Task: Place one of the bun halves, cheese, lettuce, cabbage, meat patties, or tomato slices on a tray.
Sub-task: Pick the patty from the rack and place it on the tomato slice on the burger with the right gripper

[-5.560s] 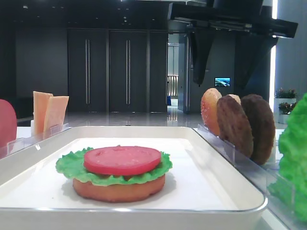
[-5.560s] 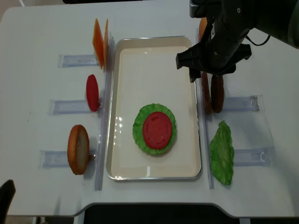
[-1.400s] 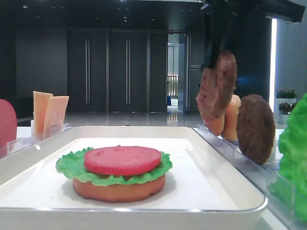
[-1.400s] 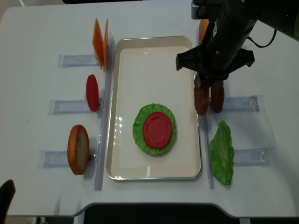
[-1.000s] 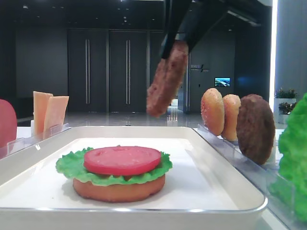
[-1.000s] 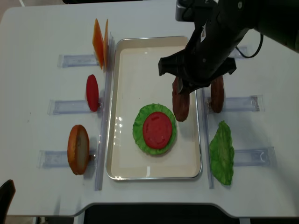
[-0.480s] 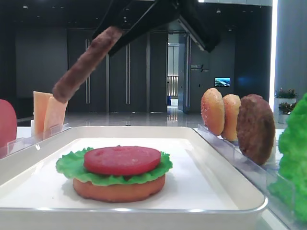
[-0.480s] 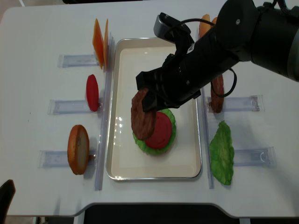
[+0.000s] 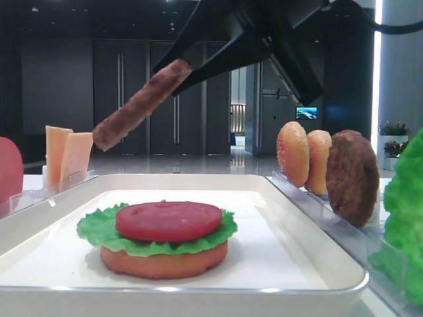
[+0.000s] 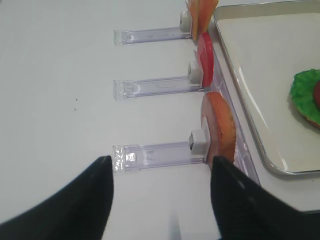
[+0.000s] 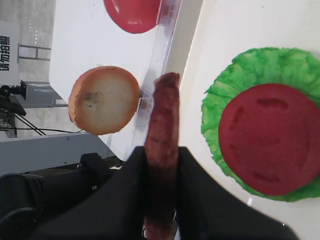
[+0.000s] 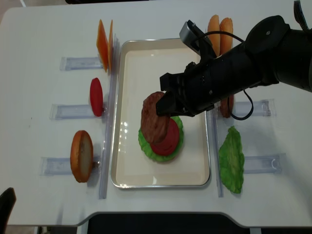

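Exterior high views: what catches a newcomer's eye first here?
A meat patty, pinched by its edge in the right gripper, hangs tilted above the half-built burger: a tomato slice on lettuce on a bun half, standing in the white tray. Another patty stands in the rack to the right.

Demo hall or lab: white surface [image 12: 44, 29] with clear acrylic holders [image 10: 155, 152], dark lobby doors [image 9: 149, 96] behind.
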Controlling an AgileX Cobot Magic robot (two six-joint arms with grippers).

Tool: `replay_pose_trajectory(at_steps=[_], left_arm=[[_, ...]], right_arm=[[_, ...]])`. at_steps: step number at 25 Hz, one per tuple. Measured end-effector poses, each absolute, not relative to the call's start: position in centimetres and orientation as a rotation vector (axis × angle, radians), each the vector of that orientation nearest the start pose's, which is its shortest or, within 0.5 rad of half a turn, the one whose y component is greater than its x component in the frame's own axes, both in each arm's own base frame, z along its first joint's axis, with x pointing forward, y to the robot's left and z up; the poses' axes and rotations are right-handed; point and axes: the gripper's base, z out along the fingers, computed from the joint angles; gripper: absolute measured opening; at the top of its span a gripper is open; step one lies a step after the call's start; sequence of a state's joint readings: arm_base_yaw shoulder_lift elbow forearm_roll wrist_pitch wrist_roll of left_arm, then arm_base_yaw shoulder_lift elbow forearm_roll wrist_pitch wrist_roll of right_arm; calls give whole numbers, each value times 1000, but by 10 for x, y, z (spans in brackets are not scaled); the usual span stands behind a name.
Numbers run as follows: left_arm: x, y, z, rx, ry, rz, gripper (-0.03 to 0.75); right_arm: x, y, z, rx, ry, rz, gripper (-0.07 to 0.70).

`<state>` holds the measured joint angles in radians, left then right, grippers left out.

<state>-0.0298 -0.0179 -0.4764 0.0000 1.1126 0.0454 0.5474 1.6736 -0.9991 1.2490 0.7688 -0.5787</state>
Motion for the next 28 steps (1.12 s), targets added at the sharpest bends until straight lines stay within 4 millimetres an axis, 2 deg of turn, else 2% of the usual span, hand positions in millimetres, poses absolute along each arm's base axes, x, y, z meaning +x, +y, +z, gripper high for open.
replay_pose_trajectory(at_steps=[19, 28], left_arm=[[-7, 0, 266, 79, 2100, 9, 471], [-7, 0, 266, 79, 2100, 9, 471]], right_arm=[[261, 232, 188, -338, 2680, 1354, 115], [262, 231, 185, -338, 2684, 1345, 115]])
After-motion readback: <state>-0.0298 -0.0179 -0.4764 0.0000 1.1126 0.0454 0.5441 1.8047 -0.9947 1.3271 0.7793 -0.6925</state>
